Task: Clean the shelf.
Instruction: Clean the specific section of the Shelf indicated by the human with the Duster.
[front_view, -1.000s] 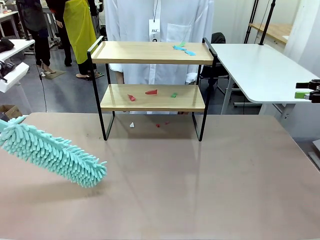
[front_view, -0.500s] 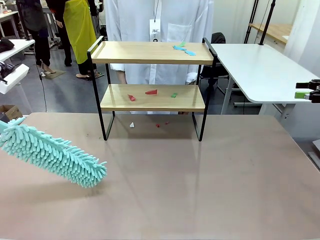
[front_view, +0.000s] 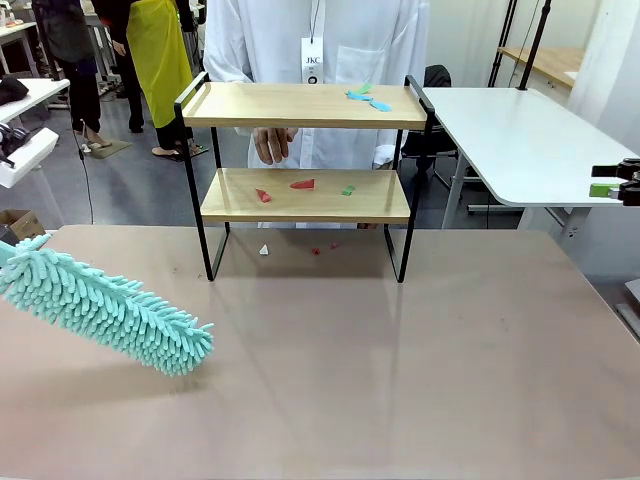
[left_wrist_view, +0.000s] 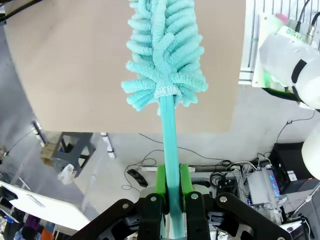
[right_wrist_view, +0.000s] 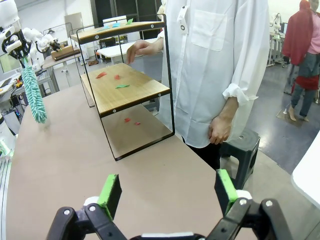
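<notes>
Shelf (front_view: 305, 195) of two pale wooden boards in a thin black metal frame stands at the far middle of the smooth beige worktop (front_view: 400, 380), with small red, green and blue scraps (front_view: 302, 184) on both boards. Left jaws are clamped on the slim teal handle of a shaggy, fringed duster (front_view: 110, 310) slanted over the worktop's left side. Right jaws stand wide apart.

Lab, white-coated person (front_view: 350, 50), cabled electronics (left_wrist_view: 261, 183)

The only legible print is on the white badge (front_view: 311, 60) hanging at the person's chest, where small dark letters appear to read "JKC", anything finer being too small.
</notes>
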